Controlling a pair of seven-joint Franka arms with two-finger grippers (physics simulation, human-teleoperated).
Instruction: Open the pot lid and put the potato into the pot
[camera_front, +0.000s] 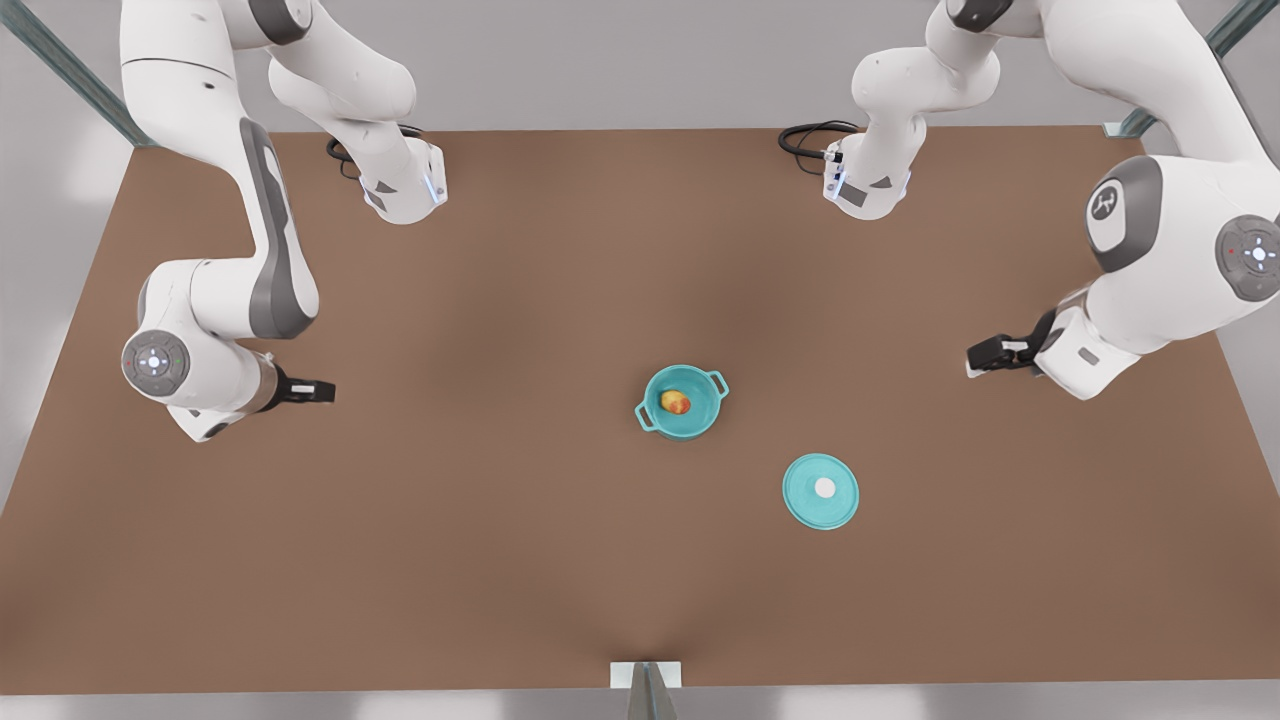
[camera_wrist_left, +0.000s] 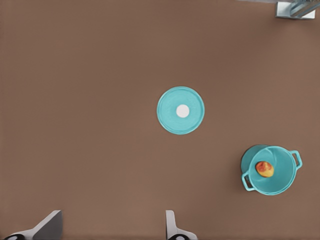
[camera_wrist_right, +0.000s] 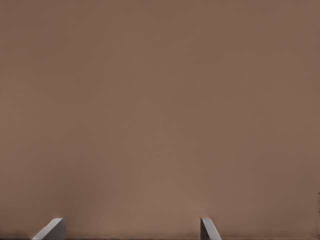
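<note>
In the front view the pot (camera_front: 682, 402) sits uncovered near the middle of the table (camera_front: 500, 520), with the potato (camera_front: 676, 402) already inside it. Its two loop handles run roughly from two o'clock to eight o'clock. The pot lid (camera_front: 821, 491) lies flat on the table at about four o'clock from the pot, apart from it. The left gripper (camera_front: 985, 355) is the nearer one: the pot is at about nine o'clock from it and the lid at about eight. The right gripper (camera_front: 315, 390) waits well off at the pot's nine o'clock.

In the left wrist view the left gripper (camera_wrist_left: 111, 230) has its fingers spread and holds nothing. Lid (camera_wrist_left: 172, 120), pot (camera_wrist_left: 280, 182) and potato (camera_wrist_left: 264, 169) show beyond it, the lid probably the closer.

In the right wrist view the right gripper (camera_wrist_right: 131, 230) is likewise spread and empty over bare table (camera_wrist_right: 160, 100).

As I judge it, nothing is left to move.
</note>
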